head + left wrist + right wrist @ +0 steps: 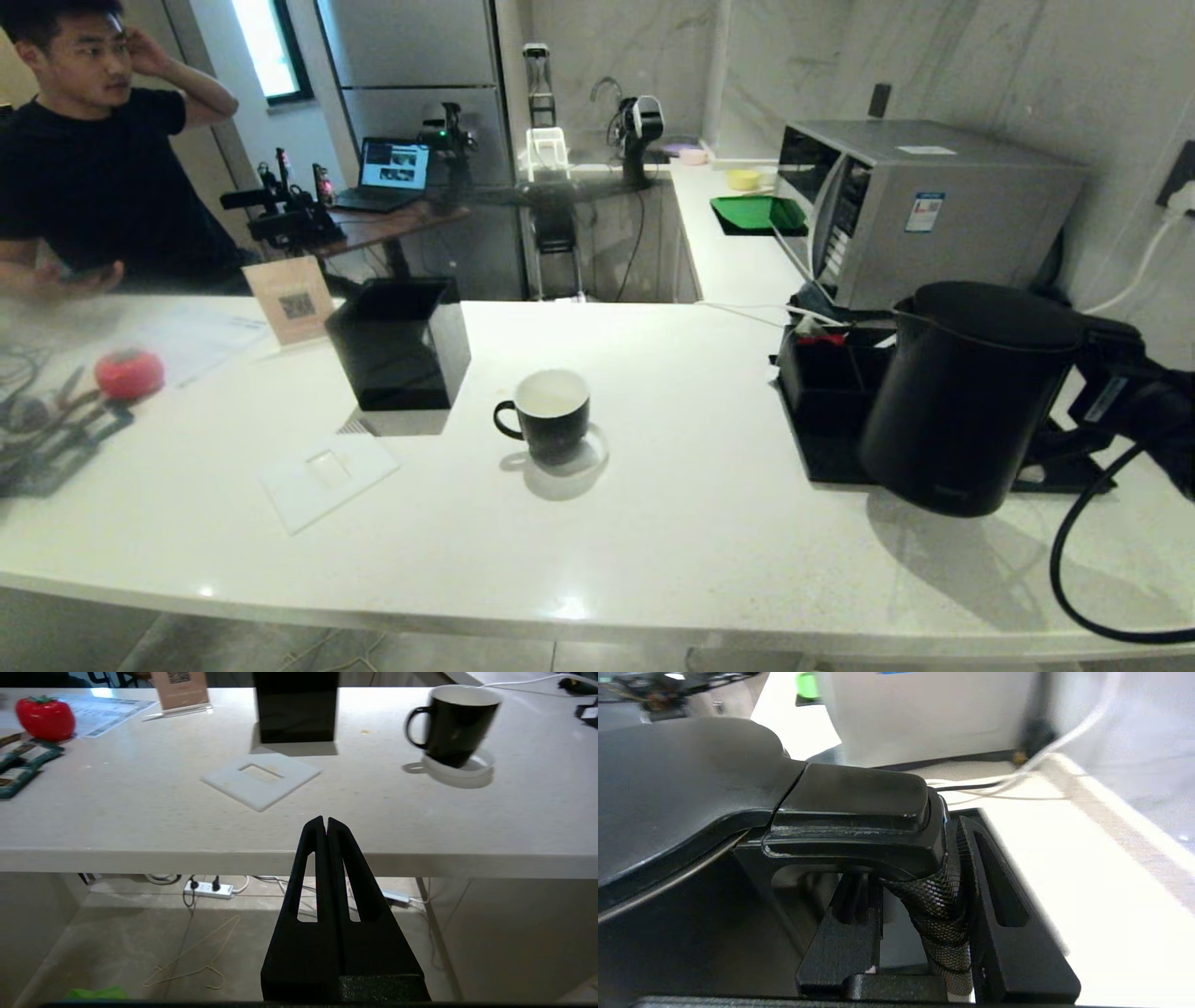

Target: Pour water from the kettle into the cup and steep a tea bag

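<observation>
Right gripper point(920, 900) jaws pinch the kettle point(962, 401) handle; lift level, then tip slowly over the cup point(551, 411).

My head camera looks forward and down over the white table point(653, 523), from a fair way back. My left wrist camera sits behind my left fingers point(325, 830), just off the table's edge, facing across its top; both views share the cup point(551, 413) point(455, 723). My right wrist camera looks very closely past my right fingers point(994, 891) at the kettle point(691, 774).
</observation>
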